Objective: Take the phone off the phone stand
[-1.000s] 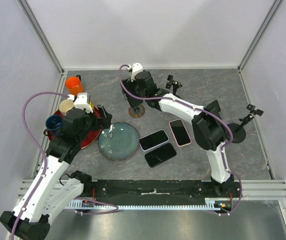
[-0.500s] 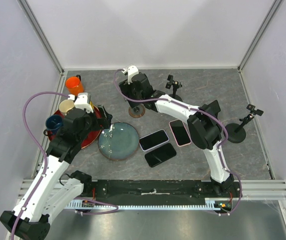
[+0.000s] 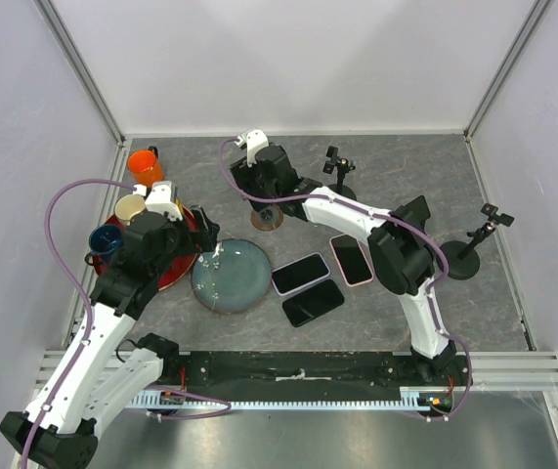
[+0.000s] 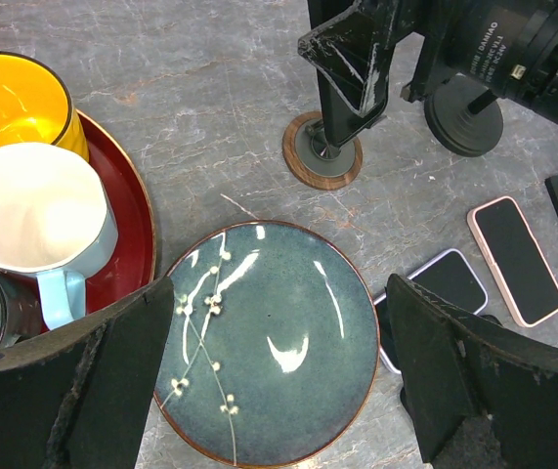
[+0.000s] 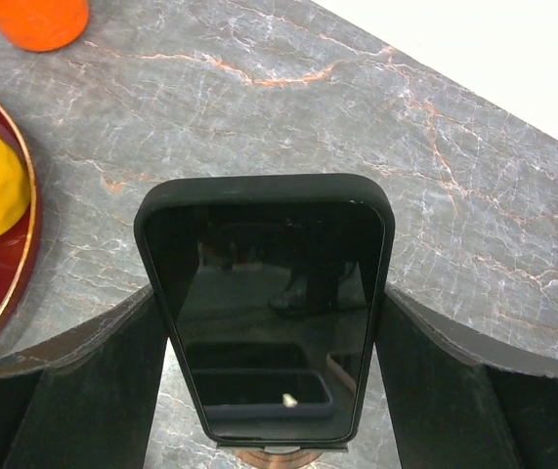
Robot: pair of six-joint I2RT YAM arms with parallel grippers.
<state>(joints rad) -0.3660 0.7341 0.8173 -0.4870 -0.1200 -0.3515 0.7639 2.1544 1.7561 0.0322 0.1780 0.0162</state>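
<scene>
With your right gripper clamped on the phone, lift it straight up off the stand, keeping it upright

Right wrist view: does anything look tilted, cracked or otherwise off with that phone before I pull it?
Nothing stands out. The phone sits upright and square between the right gripper's fingers, its dark screen unbroken and showing only reflections. Its lower edge still rests on the phone stand, whose round base lies flat on the table.

Four phones, three stands, four mugs, one plate, one tray.
</scene>
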